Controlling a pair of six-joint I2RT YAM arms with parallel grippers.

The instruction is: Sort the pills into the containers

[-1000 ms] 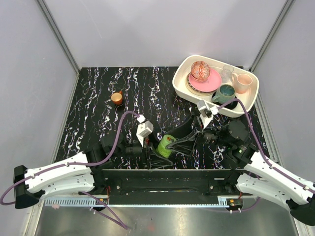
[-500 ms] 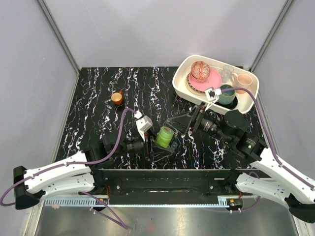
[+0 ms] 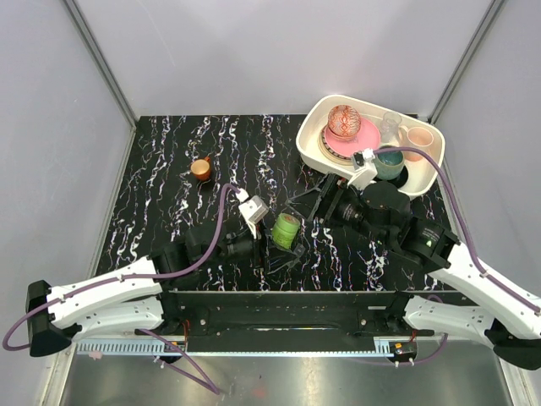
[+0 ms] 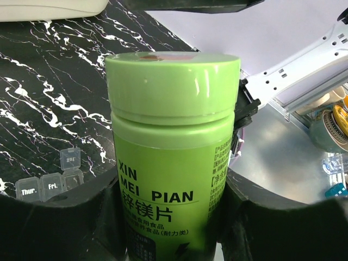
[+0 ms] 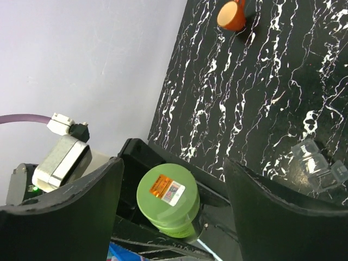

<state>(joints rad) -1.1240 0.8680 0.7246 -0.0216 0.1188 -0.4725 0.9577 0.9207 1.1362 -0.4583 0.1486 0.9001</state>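
My left gripper [image 4: 171, 220] is shut on a green pill bottle [image 4: 173, 152], held upright with its green cap on. From above, the bottle [image 3: 286, 230] stands at the table's near middle with the left gripper [image 3: 281, 245] around it. My right gripper [image 3: 306, 207] is open just right of it. In the right wrist view the bottle cap [image 5: 167, 198] shows low between the spread right fingers [image 5: 70, 212], apart from them. The containers, a small clear pill box [image 4: 50, 182] with day labels, lie on the table, also seen as the pill box [image 5: 318, 163]. No pills are in view.
A small orange cup [image 3: 201, 168] stands at the table's left middle. A white tray [image 3: 308, 148] at the back right holds plates, bowls, mugs and a glass. The table is black marble with white walls around it.
The right gripper has let go of the bottle, opened wide and drawn back to the right and up. The left gripper has carried the bottle slightly farther from the near edge.
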